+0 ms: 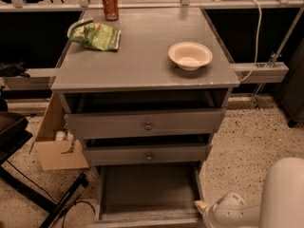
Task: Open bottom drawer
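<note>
Camera view showed you the bottom drawer [149,189] pulled well out toward the near side, its shallow grey tray exposed below the middle drawer [147,155]. The gripper [211,208] sat low, just beside the drawer's near right corner. You could not tell whether it was open or closed.

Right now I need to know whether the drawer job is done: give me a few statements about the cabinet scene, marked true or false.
1. The bottom drawer is pulled far out, its tray showing. True.
2. The bowl sits inside that drawer. False: it stands on the cabinet top.
3. The gripper is low down, by the drawer's front right corner. True.
4. The soda can lies on its side. False: it stands upright at the back of the top.
</note>
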Controlling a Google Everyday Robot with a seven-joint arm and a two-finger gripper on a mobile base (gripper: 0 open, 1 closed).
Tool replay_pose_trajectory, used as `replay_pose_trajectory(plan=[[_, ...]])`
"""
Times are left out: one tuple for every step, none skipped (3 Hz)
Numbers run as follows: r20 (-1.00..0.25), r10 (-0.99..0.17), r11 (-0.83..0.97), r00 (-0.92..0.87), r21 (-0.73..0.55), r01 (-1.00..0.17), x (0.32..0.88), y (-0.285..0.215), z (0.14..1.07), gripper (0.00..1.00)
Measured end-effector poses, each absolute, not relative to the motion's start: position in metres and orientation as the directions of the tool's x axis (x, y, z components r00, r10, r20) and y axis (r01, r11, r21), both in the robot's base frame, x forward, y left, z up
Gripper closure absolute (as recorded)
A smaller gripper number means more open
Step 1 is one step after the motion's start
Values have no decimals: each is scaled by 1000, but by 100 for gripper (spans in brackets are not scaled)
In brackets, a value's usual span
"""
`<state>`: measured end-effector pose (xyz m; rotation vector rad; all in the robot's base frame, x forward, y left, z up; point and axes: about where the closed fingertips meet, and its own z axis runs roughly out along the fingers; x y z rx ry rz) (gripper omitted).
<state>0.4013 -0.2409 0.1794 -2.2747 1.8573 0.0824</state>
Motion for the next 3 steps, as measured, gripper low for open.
replay_pose_trajectory(plan=[[-215, -961, -138, 175, -175, -975, 384, -256, 209, 0], [-225, -952, -143, 208, -276, -950, 359, -273, 276, 0], [-175, -962, -145, 209, -318, -937, 321, -291, 358, 0]])
